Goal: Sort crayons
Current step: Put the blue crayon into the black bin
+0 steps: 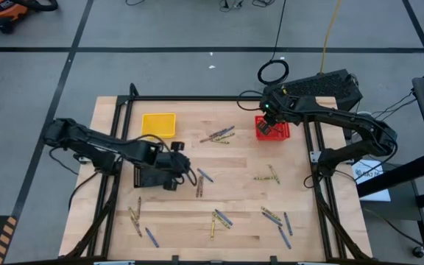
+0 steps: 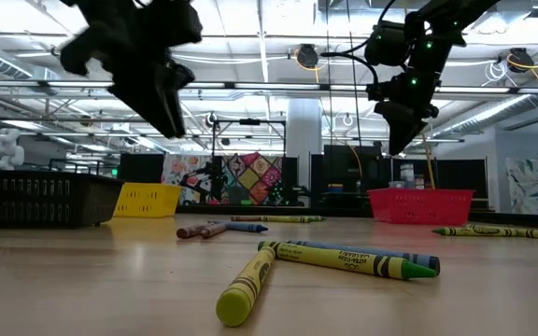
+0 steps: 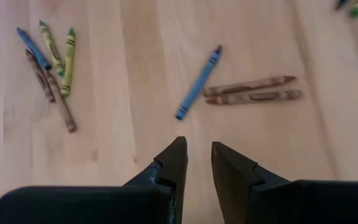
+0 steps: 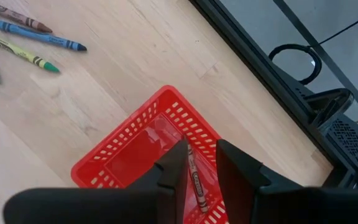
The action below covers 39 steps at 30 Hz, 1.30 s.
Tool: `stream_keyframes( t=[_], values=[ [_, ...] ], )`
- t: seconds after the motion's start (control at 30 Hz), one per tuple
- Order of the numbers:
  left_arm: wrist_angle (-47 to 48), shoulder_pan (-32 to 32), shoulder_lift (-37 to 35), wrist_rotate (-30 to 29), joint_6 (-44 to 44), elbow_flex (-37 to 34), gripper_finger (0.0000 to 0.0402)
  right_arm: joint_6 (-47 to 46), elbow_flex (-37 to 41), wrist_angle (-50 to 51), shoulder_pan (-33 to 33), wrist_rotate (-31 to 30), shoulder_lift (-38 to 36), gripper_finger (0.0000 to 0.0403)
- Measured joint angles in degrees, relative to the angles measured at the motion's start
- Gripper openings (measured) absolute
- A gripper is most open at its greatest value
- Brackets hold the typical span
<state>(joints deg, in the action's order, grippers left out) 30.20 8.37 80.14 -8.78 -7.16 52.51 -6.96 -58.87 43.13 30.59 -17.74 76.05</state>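
Crayons lie scattered flat on the wooden table (image 1: 234,158): a cluster (image 1: 219,135) at the far middle, others (image 1: 219,218) toward the near edge. My left gripper (image 3: 197,149) hangs open by a narrow gap, with nothing between its fingers, above bare wood just short of a blue crayon (image 3: 197,83) and two brown ones (image 3: 250,91). My right gripper (image 4: 201,149) hovers above the red basket (image 4: 123,155), also narrowly open. A brown-red crayon (image 4: 196,183) shows through its gap, thinner than the gap and apparently lying in the basket.
A yellow basket (image 1: 158,124) stands at the far left. A black basket (image 2: 35,198) sits by the left arm, largely hidden under it from above. The red basket (image 1: 280,132) is at the far right corner, near the black frame rail (image 4: 253,68).
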Motion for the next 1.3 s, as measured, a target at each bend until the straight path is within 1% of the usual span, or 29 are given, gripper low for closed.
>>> stream_keyframes(
  t=[0.1,0.23,0.3,0.43,0.6,0.97,1.2,1.3],
  values=[
    [-3.1,-2.4,2.2,0.8,-2.9,0.0,0.008,0.1,0.0,0.0,0.0,0.0,0.0,0.0071],
    [-6.6,-5.6,5.0,5.9,-6.5,0.0,0.008,0.1,0.0,0.0,0.0,0.0,0.0,0.0071],
    [-7.8,-7.0,6.3,7.3,-7.9,0.0,0.008,0.1,0.0,-0.1,0.0,0.0,0.0,0.0071],
    [-9.1,-8.9,9.1,9.5,-10.1,0.0,0.008,0.1,0.0,-0.4,0.0,0.0,0.0,0.0071],
    [-11.3,-9.9,12.6,15.1,-11.2,0.0,0.008,0.1,0.0,-1.3,0.0,0.0,0.0,0.0071],
    [-12.7,-11.2,15.1,15.4,-15.7,0.0,0.008,0.1,0.0,-2.2,0.0,0.0,0.0,0.0071],
    [-14.3,-12.8,15.1,16.2,-16.2,0.0,0.008,0.1,0.0,-2.2,0.0,0.0,0.0,0.0071],
    [-15.7,-13.4,16.9,16.3,-15.9,0.1,0.008,0.1,0.0,-2.2,0.0,0.0,0.0,0.0071]
  ],
)
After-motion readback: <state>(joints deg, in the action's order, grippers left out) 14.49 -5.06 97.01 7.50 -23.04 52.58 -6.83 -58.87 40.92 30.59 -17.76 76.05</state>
